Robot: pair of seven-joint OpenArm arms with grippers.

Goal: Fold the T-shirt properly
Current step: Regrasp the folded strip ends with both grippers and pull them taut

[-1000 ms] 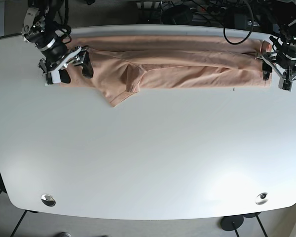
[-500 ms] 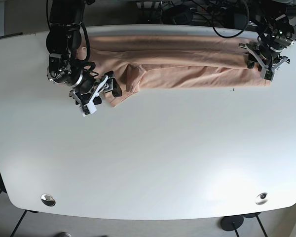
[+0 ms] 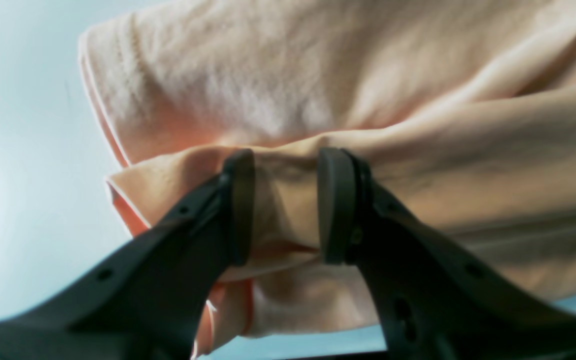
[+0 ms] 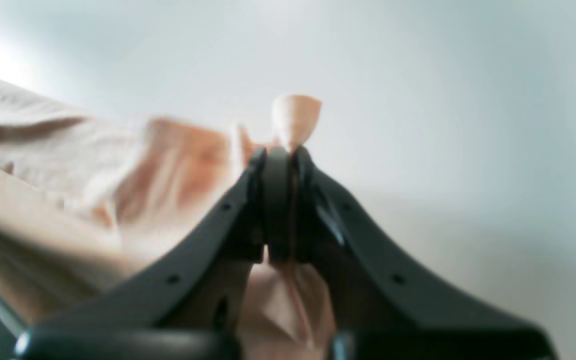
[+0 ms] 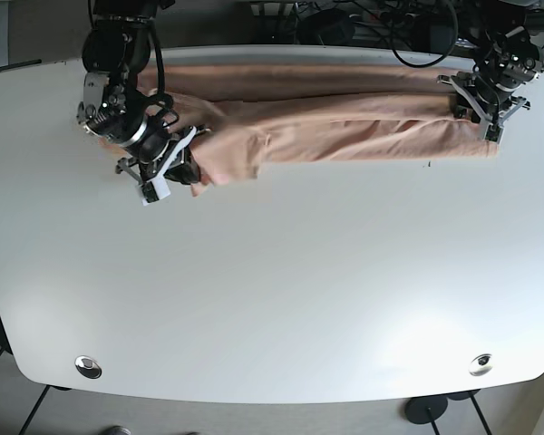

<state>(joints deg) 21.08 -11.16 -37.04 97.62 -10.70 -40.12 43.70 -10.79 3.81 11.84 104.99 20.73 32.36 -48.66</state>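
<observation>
A peach T-shirt (image 5: 344, 118) lies folded into a long band along the far side of the white table (image 5: 281, 290). My right gripper (image 5: 174, 169) is at the band's left part, shut on the sleeve tip. The right wrist view shows its fingers pressed together (image 4: 278, 160) with peach fabric (image 4: 295, 117) poking out above them. My left gripper (image 5: 488, 116) is at the band's right end. In the left wrist view its fingertips (image 3: 285, 200) stand apart on the T-shirt (image 3: 318, 90), near the hemmed corner.
Dark cables and equipment (image 5: 363, 23) crowd the space behind the table's far edge. Two round metal fittings (image 5: 88, 366) (image 5: 480, 363) sit near the front corners. Tiled floor shows beneath the front edge.
My right gripper came from the shirt's far left end to the sleeve, shut on it, and drew it up and left. My left gripper moved inward onto the right end.
</observation>
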